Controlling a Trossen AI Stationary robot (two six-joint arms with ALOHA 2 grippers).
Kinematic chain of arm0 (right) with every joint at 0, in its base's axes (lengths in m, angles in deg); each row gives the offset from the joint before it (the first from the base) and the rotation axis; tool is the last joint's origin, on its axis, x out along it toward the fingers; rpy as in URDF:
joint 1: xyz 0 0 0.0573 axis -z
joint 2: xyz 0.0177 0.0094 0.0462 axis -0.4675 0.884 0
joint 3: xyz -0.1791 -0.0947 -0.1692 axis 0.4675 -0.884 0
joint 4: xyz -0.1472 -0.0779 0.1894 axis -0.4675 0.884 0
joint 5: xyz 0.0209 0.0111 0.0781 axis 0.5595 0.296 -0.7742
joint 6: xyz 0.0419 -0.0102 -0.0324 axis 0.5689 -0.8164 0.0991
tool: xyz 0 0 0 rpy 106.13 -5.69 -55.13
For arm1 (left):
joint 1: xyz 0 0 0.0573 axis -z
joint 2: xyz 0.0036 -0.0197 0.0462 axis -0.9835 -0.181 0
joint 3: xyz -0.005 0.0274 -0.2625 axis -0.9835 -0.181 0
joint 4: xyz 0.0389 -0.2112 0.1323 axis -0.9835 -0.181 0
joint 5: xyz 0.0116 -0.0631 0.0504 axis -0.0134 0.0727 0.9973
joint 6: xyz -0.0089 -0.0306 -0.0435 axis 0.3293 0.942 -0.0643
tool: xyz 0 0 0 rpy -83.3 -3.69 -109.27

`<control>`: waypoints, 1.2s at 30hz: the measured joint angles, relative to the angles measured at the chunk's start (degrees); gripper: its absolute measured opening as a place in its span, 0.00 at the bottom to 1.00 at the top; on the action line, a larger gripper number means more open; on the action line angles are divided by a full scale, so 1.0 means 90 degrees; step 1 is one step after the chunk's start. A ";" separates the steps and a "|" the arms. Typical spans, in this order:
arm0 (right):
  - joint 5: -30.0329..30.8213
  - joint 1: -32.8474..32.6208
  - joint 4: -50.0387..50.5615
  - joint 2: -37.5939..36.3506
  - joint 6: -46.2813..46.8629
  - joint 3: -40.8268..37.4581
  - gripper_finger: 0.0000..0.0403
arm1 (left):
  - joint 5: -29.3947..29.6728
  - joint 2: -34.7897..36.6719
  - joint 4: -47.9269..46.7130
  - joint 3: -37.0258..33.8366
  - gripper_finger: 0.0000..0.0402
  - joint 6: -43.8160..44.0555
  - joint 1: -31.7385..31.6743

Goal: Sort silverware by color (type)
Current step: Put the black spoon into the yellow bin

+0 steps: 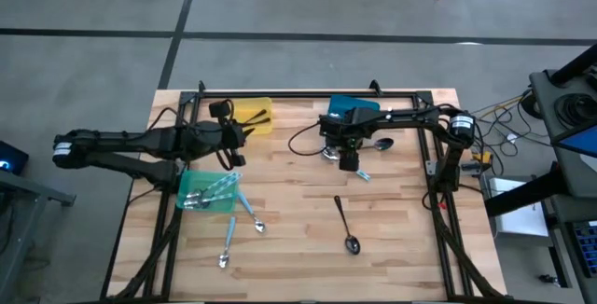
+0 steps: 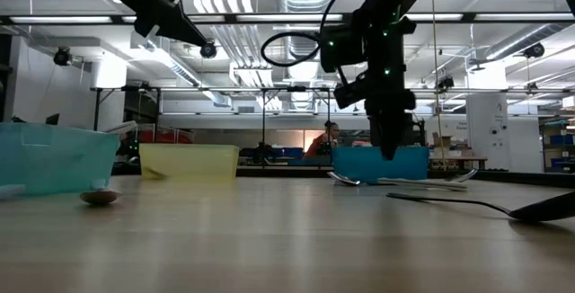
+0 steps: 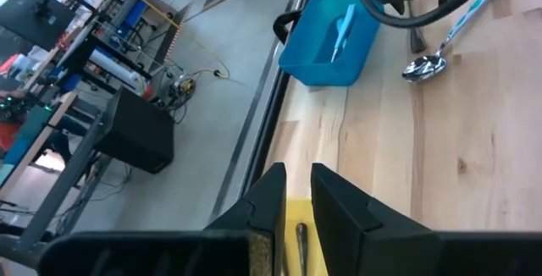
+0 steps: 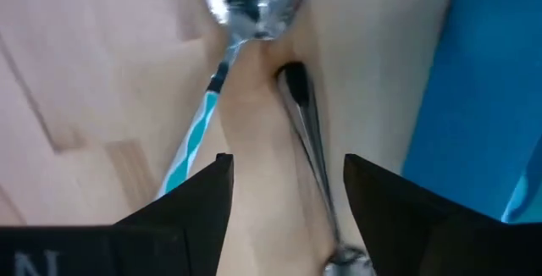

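The pale, plank-grained wooden tabletop (image 1: 298, 220) carries three smooth plastic bins. A translucent green bin (image 1: 207, 192) at nine o'clock holds several blue-handled spoons (image 1: 213, 190). A yellow bin (image 1: 254, 115) at eleven o'clock has two dark slim utensils (image 3: 301, 240) in it, and a bright blue bin (image 1: 353, 113) sits at twelve.

The right end effector (image 1: 348, 161) hangs just in front of the blue bin, its dark fingers spread wide and empty. Between them lies a slim dark-handled utensil (image 4: 309, 153), and beside it a spoon with a striped light-blue handle and shiny silver bowl (image 4: 241, 35).

The left end effector (image 3: 295, 204) hovers over the yellow bin with its fingers nearly together, holding nothing.

A glossy black spoon (image 1: 345, 225) lies at five o'clock. Two light-blue-handled spoons (image 1: 239, 225) lie at seven, just outside the green bin.
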 joint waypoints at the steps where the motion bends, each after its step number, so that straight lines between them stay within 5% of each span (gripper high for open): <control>1: 0.0005 0.0000 -0.0041 0.0005 0.0306 -0.0009 0.52 | 0.0000 0.0005 0.0000 0.0000 0.10 -0.0016 -0.0010; 9: 0.0066 0.0000 -0.0486 0.0005 0.3638 -0.0057 0.33 | 0.0000 0.0015 -0.0002 0.0000 0.10 -0.0111 -0.0019; 15: 0.1179 -0.0135 -0.0633 0.0005 0.5446 -0.0271 0.06 | 0.0000 0.0015 -0.0002 0.0000 0.10 -0.0112 -0.0027; 28: 0.1383 -0.0195 -0.2419 0.0005 0.6324 -0.1356 0.03 | 0.0000 0.0015 -0.0069 -0.0002 0.10 -0.0110 -0.0027; 36: 0.1257 -0.0309 -0.2531 -0.0003 0.6063 -0.1609 0.03 | 0.0002 0.0015 -0.0066 -0.0002 0.10 -0.0110 -0.0027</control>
